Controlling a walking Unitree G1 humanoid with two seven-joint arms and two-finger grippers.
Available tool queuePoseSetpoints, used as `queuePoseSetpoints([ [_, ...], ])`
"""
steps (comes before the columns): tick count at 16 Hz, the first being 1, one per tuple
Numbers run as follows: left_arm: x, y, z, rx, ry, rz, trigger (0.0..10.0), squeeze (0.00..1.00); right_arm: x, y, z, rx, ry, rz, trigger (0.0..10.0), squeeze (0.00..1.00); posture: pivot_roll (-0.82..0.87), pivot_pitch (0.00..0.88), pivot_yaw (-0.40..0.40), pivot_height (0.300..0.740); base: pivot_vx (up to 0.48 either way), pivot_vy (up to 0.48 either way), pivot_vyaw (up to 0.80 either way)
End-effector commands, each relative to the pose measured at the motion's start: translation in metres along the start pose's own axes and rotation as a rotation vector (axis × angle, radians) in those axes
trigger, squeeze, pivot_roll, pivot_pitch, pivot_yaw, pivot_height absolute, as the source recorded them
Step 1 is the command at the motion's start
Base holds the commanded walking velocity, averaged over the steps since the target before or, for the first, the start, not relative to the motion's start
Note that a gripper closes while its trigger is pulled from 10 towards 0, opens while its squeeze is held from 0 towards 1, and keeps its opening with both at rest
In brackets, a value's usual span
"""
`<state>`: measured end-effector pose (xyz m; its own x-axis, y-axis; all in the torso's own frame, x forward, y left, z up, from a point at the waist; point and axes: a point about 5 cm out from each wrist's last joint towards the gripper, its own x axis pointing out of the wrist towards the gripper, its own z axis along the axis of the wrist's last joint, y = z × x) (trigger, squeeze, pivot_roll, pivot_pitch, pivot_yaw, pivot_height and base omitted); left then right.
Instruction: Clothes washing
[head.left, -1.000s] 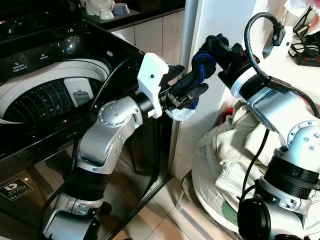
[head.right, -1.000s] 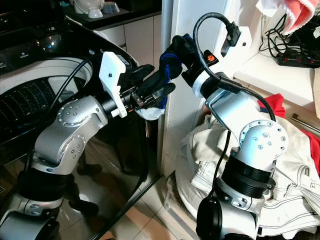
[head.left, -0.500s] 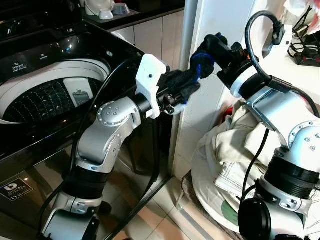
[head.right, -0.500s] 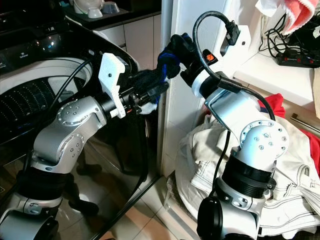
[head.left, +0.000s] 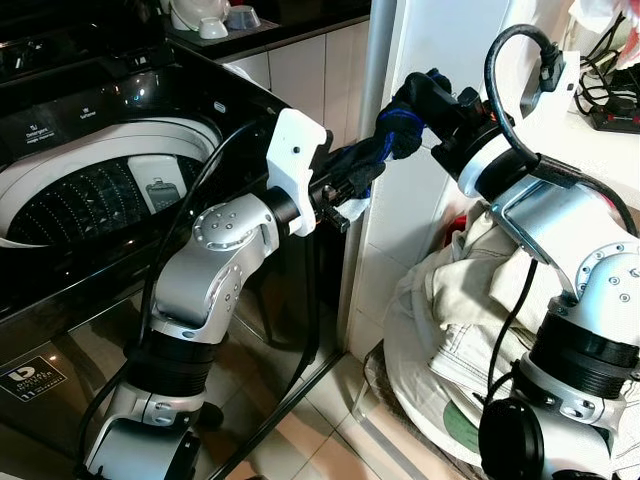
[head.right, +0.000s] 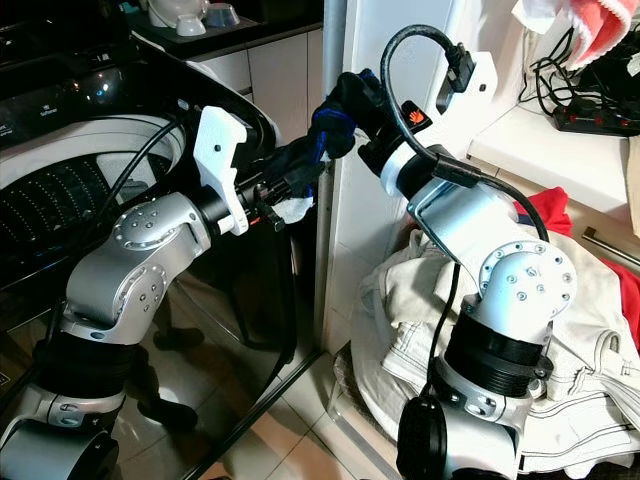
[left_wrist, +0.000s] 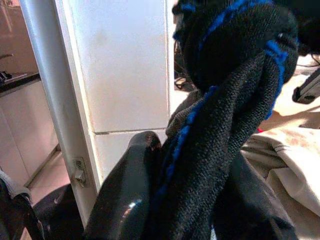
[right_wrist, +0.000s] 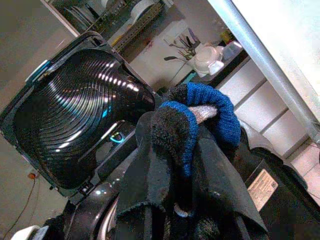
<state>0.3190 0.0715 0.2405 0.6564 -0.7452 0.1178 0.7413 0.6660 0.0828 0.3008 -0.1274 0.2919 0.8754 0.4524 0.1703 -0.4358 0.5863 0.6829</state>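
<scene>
Washing machine (head.left: 110, 190) on my left, top-loading, lid up, drum (head.left: 85, 205) open. Laundry pile (head.right: 560, 330) of cream and red clothes low on my right, beside a white wall (head.left: 440, 40). My two arms meet in front of me, up in the air between machine and wall corner. Black sock with blue trim (head.left: 385, 140) is stretched between both of my grippers, near the machine's right edge, above the floor. My left jaws (head.left: 345, 185) are closed on the sock's lower end, a bit of white cloth (head.left: 352, 208) hanging there too. My right jaws (head.left: 420, 100) clamp the sock's blue-cuffed upper end.
</scene>
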Motion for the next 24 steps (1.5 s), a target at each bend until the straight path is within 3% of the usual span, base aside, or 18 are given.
queuePoseSetpoints([
  [1,0.000,0.003,0.008,0.004,-0.036,0.000,0.0,0.00,-0.001,0.003,0.000,-0.007,0.001,0.011,0.0,0.00,-0.09,0.000,0.009,0.740,0.000,0.000,0.00],
  [6,-0.001,0.010,0.012,-0.007,-0.066,0.037,0.0,0.00,-0.001,0.003,-0.001,-0.030,0.006,0.008,0.0,0.00,-0.08,0.000,0.008,0.740,0.000,0.000,0.00],
  [7,-0.002,0.014,0.014,-0.016,-0.074,0.061,0.0,0.00,-0.001,0.003,-0.002,-0.050,0.012,0.011,10.0,1.00,-0.08,0.000,0.010,0.740,0.000,0.000,0.00],
  [10,-0.006,0.033,0.017,0.009,-0.059,0.171,0.0,0.00,-0.002,0.005,-0.006,-0.072,0.038,0.038,10.0,1.00,-0.08,0.000,0.015,0.740,0.000,0.000,0.00],
  [11,-0.010,0.049,0.020,0.034,-0.035,0.266,0.0,0.00,-0.004,0.001,-0.012,-0.195,0.098,-0.007,10.0,1.00,-0.07,0.000,0.011,0.740,0.000,0.000,0.00],
  [12,-0.018,0.077,0.028,0.129,0.015,0.424,0.0,0.00,-0.008,-0.009,-0.024,-0.419,0.222,-0.088,10.0,1.00,-0.07,0.000,0.010,0.740,0.000,0.000,0.00],
  [13,-0.022,0.086,0.030,0.162,0.038,0.488,0.0,0.00,-0.009,-0.010,-0.026,-0.450,0.248,-0.085,10.0,0.62,-0.07,0.000,0.010,0.740,0.000,0.000,0.00],
  [14,-0.027,0.099,0.033,0.203,0.068,0.571,0.0,0.00,-0.011,-0.012,-0.029,-0.479,0.275,-0.078,10.0,0.00,-0.07,0.000,0.010,0.740,0.000,0.000,0.00],
  [15,-0.051,0.142,0.051,0.458,0.184,0.836,0.0,0.00,-0.017,-0.014,-0.038,-0.575,0.366,-0.060,10.0,0.00,-0.06,0.000,0.007,0.740,0.000,0.000,0.00],
  [17,-0.061,0.161,0.064,0.643,0.267,0.934,0.0,0.00,-0.019,-0.012,-0.044,-0.605,0.404,-0.022,10.0,0.00,-0.06,0.000,0.007,0.740,0.000,0.000,0.00],
  [18,-0.063,0.166,0.066,0.694,0.303,0.950,0.0,0.00,-0.020,-0.010,-0.046,-0.613,0.412,-0.001,10.0,0.00,-0.06,0.000,0.011,0.740,0.000,0.000,0.00],
  [19,-0.064,0.171,0.059,0.748,0.412,0.927,0.0,0.00,-0.020,-0.006,-0.049,-0.626,0.421,0.036,10.0,0.00,-0.07,0.000,0.017,0.740,0.000,0.000,0.00],
  [20,-0.064,0.175,0.049,0.811,0.532,0.896,10.0,0.00,-0.020,-0.001,-0.051,-0.643,0.427,0.073,10.0,0.00,-0.07,0.000,0.021,0.740,0.000,0.000,0.00],
  [21,-0.063,0.177,0.034,0.802,0.622,0.845,10.0,0.00,-0.021,0.003,-0.055,-0.652,0.435,0.109,10.0,0.00,-0.07,0.000,0.029,0.740,0.000,0.000,0.00],
  [22,-0.065,0.178,0.017,0.770,0.720,0.788,10.0,1.00,-0.022,0.005,-0.057,-0.657,0.442,0.129,10.0,0.00,-0.07,0.000,0.029,0.740,0.000,0.000,0.00],
  [24,-0.071,0.179,0.001,0.750,0.843,0.721,10.0,1.00,-0.023,0.006,-0.058,-0.664,0.447,0.138,10.0,0.00,-0.08,0.000,0.037,0.740,0.000,0.000,0.00],
])
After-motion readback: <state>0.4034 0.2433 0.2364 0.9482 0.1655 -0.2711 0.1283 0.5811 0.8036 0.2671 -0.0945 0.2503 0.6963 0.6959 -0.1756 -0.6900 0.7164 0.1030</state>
